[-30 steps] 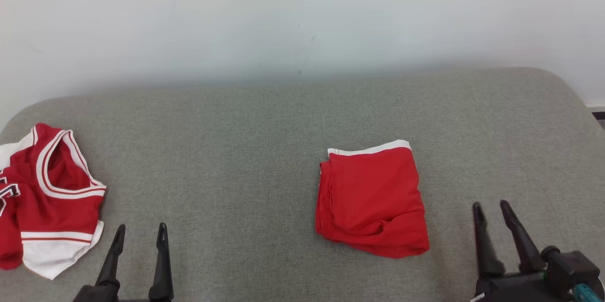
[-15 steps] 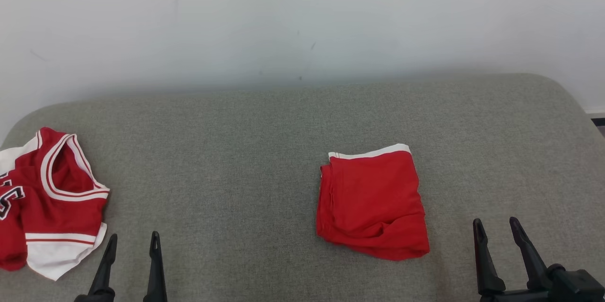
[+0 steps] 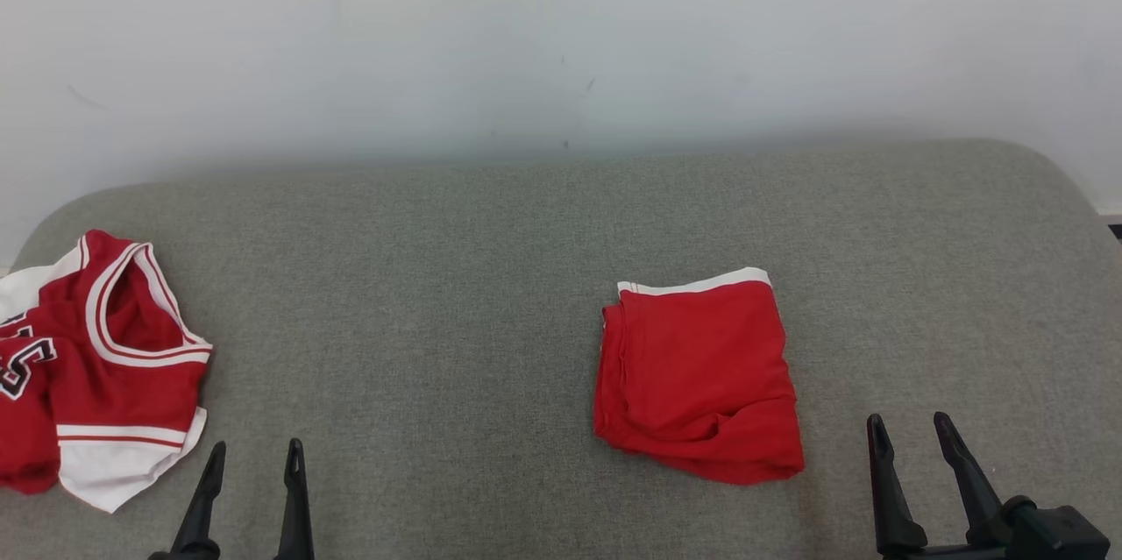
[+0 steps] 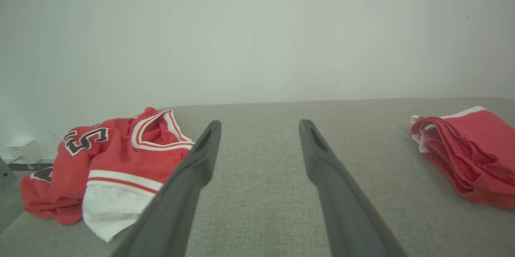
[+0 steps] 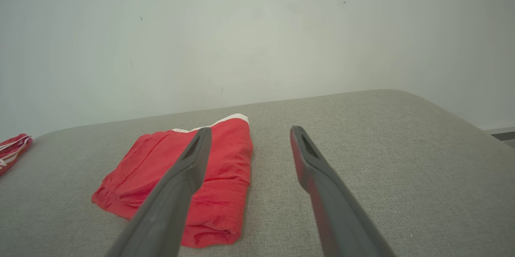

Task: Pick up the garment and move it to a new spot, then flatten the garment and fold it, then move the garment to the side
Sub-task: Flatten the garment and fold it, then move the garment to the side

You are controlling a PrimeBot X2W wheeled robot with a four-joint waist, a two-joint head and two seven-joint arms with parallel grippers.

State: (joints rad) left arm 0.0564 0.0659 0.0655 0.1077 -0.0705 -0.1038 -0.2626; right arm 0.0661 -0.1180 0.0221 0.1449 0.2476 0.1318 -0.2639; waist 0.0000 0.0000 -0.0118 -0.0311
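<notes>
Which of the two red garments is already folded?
The plain red shorts with a white band, on the right. The numbered jersey at the left edge lies crumpled.

Head above, wrists low (garment (image 3: 699,376) in common)

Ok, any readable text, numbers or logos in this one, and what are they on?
"5" on the red jersey, black with white outline; the character beside it is creased, possibly a "2".
Another dark mark low on the red jersey: folded under, unreadable.
On the folded red garment: no text.
</notes>
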